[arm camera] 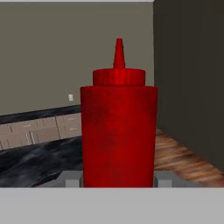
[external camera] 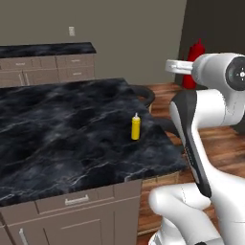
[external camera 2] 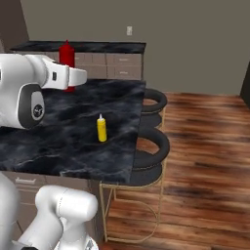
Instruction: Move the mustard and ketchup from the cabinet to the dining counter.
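Gripping ketchup [arm camera: 118,131]: gripper [arm camera: 118,179] clamps red bottle upright between both fingers, held in air close to robot. Mustard [external camera: 136,127] stands upright on dining counter near its stool-side edge, well apart from ketchup. Black stools [external camera 2: 151,141] sit beside counter over wood floor [external camera 2: 205,146].

**Three views set around the dining counter**

From the left base view you look forward and down across the dining counter [external camera: 57,143] from behind its near corner, with the arm rising at lower right. The right base view faces the same slab from the other side, arm at lower left. Both share the dining counter, the mustard [external camera: 136,127] standing on it, and the ketchup [external camera 2: 67,54]. Your hand view sits very close behind the ketchup, looking level beyond the dining counter.
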